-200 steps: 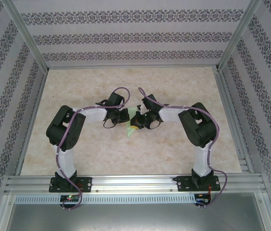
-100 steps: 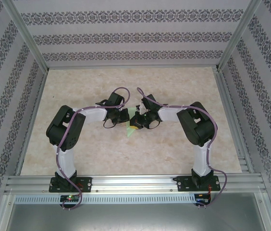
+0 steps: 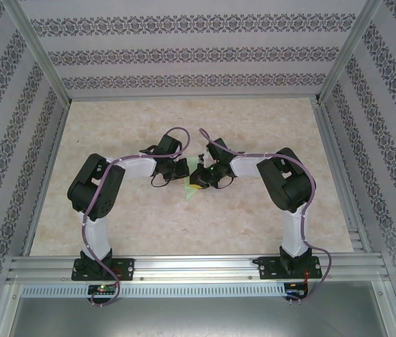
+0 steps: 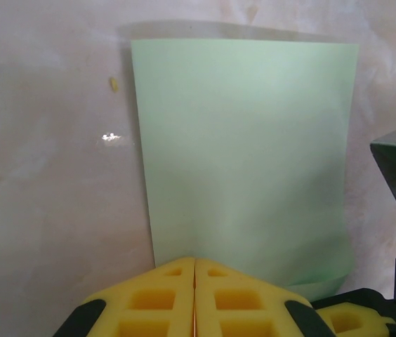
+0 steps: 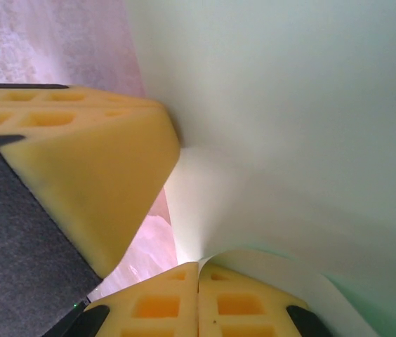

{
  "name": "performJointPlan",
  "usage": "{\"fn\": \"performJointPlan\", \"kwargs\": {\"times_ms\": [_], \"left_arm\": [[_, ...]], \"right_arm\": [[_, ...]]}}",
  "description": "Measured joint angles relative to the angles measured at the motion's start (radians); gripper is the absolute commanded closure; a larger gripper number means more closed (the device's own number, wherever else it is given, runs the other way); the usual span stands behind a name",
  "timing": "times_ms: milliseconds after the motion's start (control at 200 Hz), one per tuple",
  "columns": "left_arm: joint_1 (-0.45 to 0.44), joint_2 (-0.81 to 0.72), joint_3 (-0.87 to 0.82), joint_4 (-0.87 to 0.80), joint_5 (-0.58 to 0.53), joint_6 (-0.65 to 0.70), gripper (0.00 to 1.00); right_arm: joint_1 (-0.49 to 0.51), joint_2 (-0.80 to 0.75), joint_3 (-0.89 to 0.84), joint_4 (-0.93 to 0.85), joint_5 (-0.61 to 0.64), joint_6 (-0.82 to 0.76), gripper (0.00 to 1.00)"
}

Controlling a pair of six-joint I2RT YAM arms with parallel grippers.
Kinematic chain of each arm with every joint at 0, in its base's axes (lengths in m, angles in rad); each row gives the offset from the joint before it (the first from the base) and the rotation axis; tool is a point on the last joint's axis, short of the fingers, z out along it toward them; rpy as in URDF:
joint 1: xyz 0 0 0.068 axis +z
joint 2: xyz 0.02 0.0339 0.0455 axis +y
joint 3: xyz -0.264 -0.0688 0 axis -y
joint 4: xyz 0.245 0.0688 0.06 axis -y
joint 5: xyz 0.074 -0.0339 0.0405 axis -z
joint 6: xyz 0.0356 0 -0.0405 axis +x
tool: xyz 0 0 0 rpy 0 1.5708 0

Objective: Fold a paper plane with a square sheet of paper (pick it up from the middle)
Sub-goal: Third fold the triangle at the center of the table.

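Progress early: thin pale-green paper sheet (image 4: 243, 161) (apparently doubled once) pinched by left end effector (image 4: 195, 261) and right end effector (image 5: 198, 265); plane folds outstanding.

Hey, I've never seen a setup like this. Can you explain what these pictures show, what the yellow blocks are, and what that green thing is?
This is a robot with two arms bolted to the near edge of a table. The wide picture looks down from above and behind them, with the left arm and right arm meeting mid-table. The other two pictures come from small cameras on the wrists. The yellow blocks are each arm's two fingers, pressed together. In the left wrist view, the left gripper pinches the near edge of a pale-green paper. In the right wrist view, the right gripper is shut too, seemingly on a curled edge of that paper. The big yellow block on the left there belongs to the left gripper.
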Motion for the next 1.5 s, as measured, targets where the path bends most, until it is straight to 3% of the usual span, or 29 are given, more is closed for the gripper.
{"fn": "performJointPlan", "kwargs": {"times_ms": [1499], "left_arm": [[0.000,0.000,0.009,-0.019,-0.002,0.000,0.92]], "right_arm": [[-0.003,0.013,0.003,0.028,-0.032,-0.005,0.91]]}}
